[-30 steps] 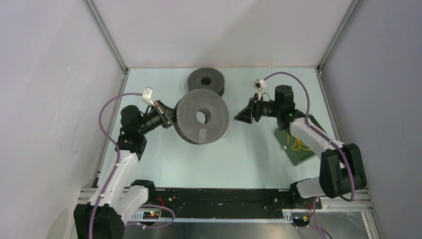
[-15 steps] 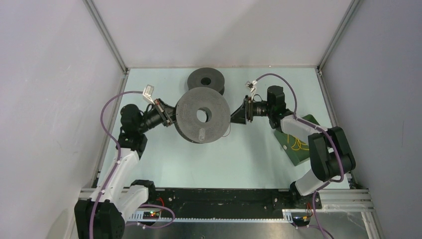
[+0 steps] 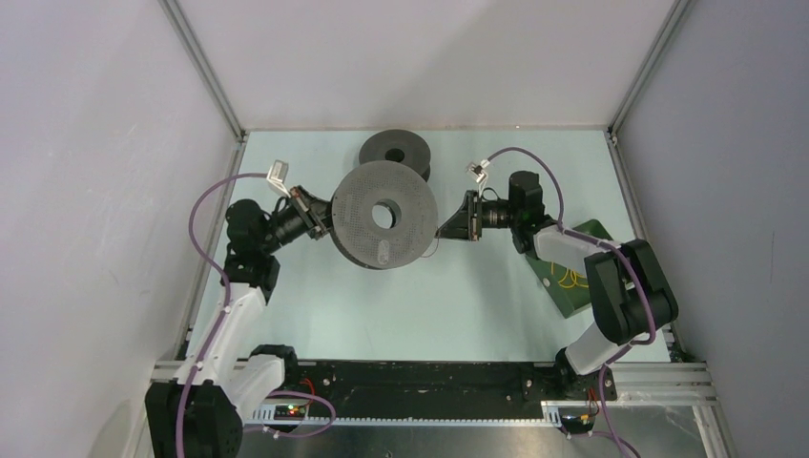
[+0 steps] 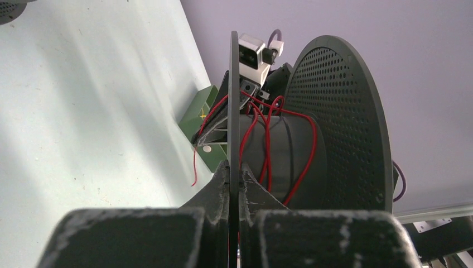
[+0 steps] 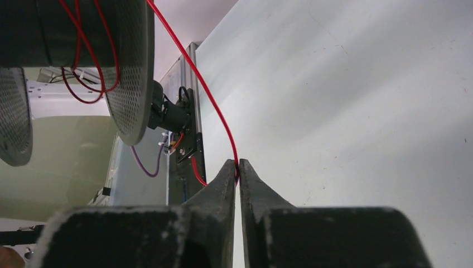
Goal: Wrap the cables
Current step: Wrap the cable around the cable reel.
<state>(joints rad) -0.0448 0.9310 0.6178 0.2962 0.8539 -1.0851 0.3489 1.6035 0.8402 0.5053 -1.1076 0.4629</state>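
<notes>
Overhead — close wrist views, shared spool

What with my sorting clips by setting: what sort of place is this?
Probably a robotics lab test cell: plain panels on an aluminium frame wall in the table, where the bolted-down left arm and right arm work a perforated spool of red cable.

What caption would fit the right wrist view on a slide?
Right gripper shut on the red cable, which runs up to the perforated dark grey spool.
</notes>
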